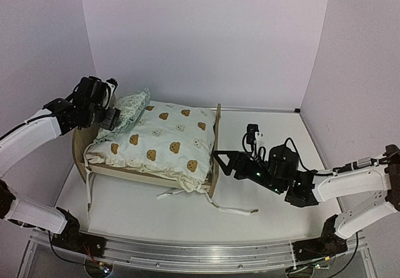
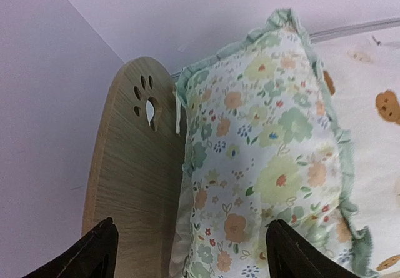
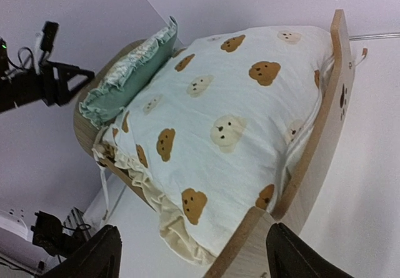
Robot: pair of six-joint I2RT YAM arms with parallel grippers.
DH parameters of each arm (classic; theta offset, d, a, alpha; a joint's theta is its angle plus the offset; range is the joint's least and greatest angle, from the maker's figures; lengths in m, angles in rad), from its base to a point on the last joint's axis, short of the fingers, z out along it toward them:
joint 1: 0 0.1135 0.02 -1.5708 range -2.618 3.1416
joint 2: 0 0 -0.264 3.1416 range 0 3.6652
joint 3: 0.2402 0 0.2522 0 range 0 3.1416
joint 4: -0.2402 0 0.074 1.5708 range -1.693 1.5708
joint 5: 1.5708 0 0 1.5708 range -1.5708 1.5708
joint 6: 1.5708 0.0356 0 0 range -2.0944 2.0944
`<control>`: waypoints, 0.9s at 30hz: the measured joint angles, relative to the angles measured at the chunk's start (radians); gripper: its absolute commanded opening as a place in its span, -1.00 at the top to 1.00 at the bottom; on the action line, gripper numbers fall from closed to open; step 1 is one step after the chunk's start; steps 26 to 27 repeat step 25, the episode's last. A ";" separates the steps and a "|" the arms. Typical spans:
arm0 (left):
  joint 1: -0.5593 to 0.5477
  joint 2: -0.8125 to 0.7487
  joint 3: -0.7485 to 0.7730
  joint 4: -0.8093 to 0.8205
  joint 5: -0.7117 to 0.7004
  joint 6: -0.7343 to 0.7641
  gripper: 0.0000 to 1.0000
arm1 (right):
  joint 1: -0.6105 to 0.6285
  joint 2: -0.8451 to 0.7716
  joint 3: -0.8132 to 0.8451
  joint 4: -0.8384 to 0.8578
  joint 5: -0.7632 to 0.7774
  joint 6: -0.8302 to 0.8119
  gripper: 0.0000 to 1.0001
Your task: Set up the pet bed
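Note:
The pet bed [image 1: 215,142] of light plywood stands left of centre, its paw-print headboard [image 2: 134,165] on the left and its footboard [image 3: 337,97] on the right. A cream bear-print quilt [image 1: 164,139] covers it and hides the mattress. A green floral pillow [image 2: 269,153] leans against the headboard. My left gripper [image 2: 194,256] hovers open over the pillow's near end, one finger over the headboard and one over the pillow. My right gripper [image 3: 194,262] is open just off the footboard's near corner, holding nothing.
White quilt ties [image 1: 234,208] trail onto the table in front of the bed. Quilt ruffles [image 3: 165,218] hang over the near side rail. Lilac walls [image 1: 206,34] close in behind and on both sides.

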 measured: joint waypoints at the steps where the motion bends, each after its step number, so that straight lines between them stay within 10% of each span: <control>1: 0.000 0.000 0.033 -0.012 0.017 -0.020 -0.90 | 0.000 -0.018 0.010 -0.053 0.001 -0.009 -0.78; 11: 0.000 -0.064 0.228 -0.087 0.232 -0.241 -0.99 | 0.000 -0.140 0.198 -0.571 0.084 -0.156 -0.96; 27: 0.000 -0.311 -0.117 -0.057 0.411 -0.342 -0.99 | 0.000 -0.377 0.060 -0.842 0.226 -0.223 -0.96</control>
